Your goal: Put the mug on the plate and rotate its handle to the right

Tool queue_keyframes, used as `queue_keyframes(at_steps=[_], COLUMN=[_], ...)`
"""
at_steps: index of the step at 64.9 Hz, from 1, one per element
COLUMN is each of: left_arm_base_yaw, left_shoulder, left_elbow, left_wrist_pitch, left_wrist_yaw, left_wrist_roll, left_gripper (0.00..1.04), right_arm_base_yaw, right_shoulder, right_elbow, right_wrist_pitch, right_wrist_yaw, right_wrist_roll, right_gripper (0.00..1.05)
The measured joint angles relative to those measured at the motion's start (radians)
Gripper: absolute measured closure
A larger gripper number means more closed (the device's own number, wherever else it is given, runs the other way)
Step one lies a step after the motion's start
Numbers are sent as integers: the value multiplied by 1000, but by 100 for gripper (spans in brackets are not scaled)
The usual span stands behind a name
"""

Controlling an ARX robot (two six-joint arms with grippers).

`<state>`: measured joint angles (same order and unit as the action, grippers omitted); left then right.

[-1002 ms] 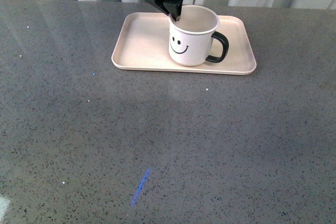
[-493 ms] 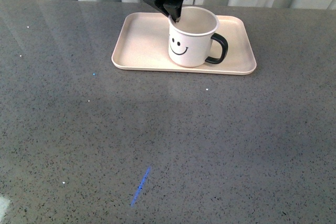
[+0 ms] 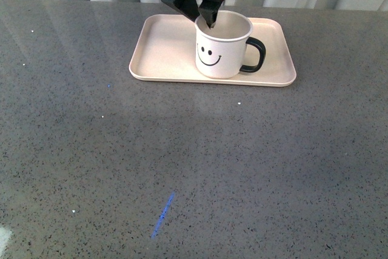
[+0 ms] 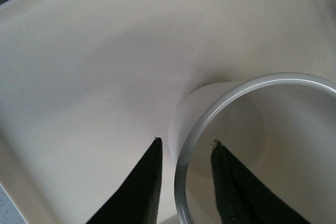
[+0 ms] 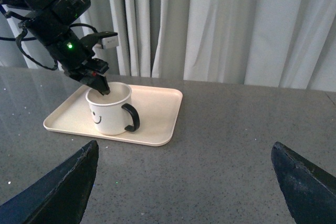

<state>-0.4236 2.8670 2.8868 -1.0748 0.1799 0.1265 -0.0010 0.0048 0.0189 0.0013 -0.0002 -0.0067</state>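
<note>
Mug (image 3: pixel 222 50) turned slightly since a second ago, now upright on the pink plate (image 3: pixel 160 47), handle (image 3: pixel 254 54) pointing right; left gripper (image 3: pixel 210 22) straddles the rim, apparently released; right gripper (image 5: pixel 184 148) spread, empty; remaining, by judgement: straight-up withdrawal.

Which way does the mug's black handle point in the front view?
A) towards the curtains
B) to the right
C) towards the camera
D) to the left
B: the handle juts out from the right side of the mug, which stands on the plate.
</note>
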Motion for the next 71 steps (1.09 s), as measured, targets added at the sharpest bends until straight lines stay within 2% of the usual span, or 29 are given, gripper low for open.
queue_keyframes(at_steps=[1, 3, 5, 7, 12, 14, 17, 22, 23, 25, 29, 46, 61, 63, 66, 71], left_arm_base_yaw=[0, 0, 0, 0, 0, 0, 0, 0, 0, 2, 5, 49, 120, 122, 124, 139], left_shoulder=[0, 0, 0, 0, 0, 0, -2, -6, -10, -27, -82, -471, -798, -848, -933, -1051], left_elbow=[0, 0, 0, 0, 0, 0, 0, 0, 0, -16, -100, -567, -1050, -1141, -1320, -1562], left_wrist_pitch=[0, 0, 0, 0, 0, 0, -3, -6, -7, 4, 62, 330, 684, 797, 1074, 1428], left_wrist_yaw=[0, 0, 0, 1, 0, 0, 0, 0, 1, 0, 0, 31, 63, -6, -208, -388], left_wrist_roll=[0, 2, 2, 4, 5, 8, 11, 14, 19, 27, 26, 14, -82, -87, -98, -108], left_gripper=[66, 59, 59, 50, 42, 33, 25, 18, 9, 6, 10, 9, 9, 12, 21, 34], right_arm_base_yaw=[0, 0, 0, 0, 0, 0, 0, 0, 0, 0, 0, 0, 0, 0, 0, 0], right_shoulder=[0, 0, 0, 0, 0, 0, 0, 0, 0, 0, 0, 0, 0, 0, 0, 0], right_elbow=[0, 0, 0, 0, 0, 0, 0, 0, 0, 0, 0, 0, 0, 0, 0, 0], right_wrist_pitch=[0, 0, 0, 0, 0, 0, 0, 0, 0, 0, 0, 0, 0, 0, 0, 0], right_wrist_yaw=[0, 0, 0, 0, 0, 0, 0, 0, 0, 0, 0, 0, 0, 0, -1, 0], right_wrist_roll=[0, 0, 0, 0, 0, 0, 0, 0, 0, 0, 0, 0, 0, 0, 0, 0], right_gripper=[9, 9, 9, 9, 9, 9, 9, 9, 9, 9, 9, 9, 9, 9, 9, 9])
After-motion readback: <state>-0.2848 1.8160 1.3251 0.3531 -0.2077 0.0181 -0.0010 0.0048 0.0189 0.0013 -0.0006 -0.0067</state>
